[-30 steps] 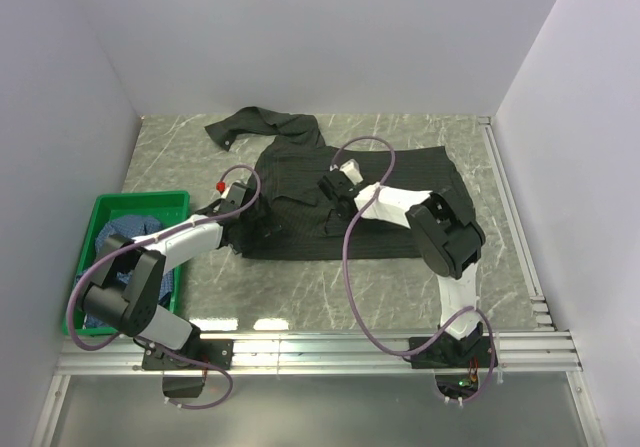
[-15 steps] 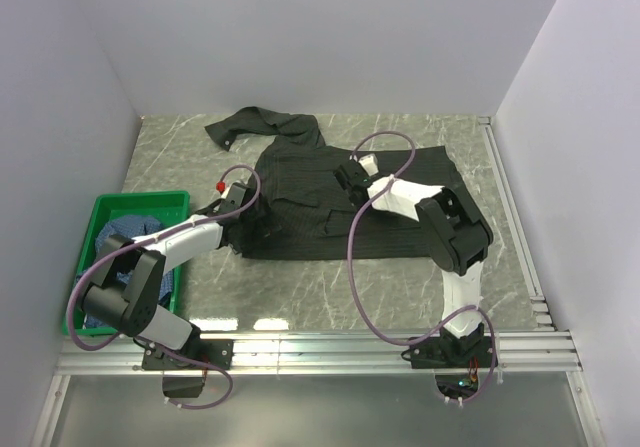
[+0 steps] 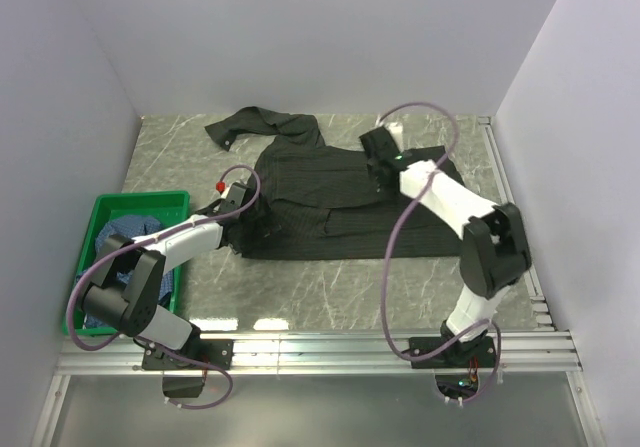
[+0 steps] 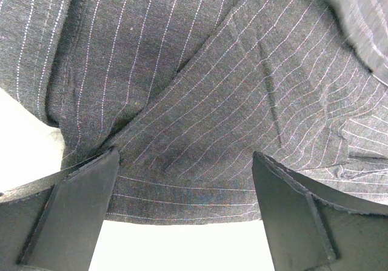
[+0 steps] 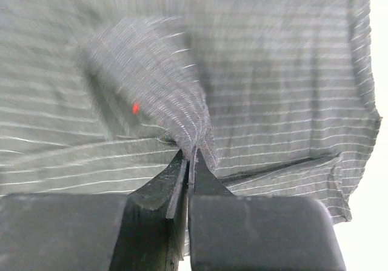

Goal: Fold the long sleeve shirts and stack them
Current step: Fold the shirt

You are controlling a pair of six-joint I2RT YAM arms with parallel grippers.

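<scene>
Cloth is blurred in the right wrist view, yet the right tool (image 5: 189,156) is plainly pinched tight on a raised fold of the black pinstriped shirt (image 3: 340,202), spread across the worktop (image 3: 330,292). The left tool (image 4: 185,156) gapes wide over its left hem, gripping nothing. The blue checked shirt (image 3: 120,235), half hidden by the left arm (image 3: 185,239), fills the green crate (image 3: 140,199).

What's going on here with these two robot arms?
They are folding a black shirt that lies spread on the table. The right hand is shut on a pinch of its cloth near the far right part and tents it up. The left hand is open, low over the shirt's left edge. A blue shirt waits in the crate at the left.
</scene>
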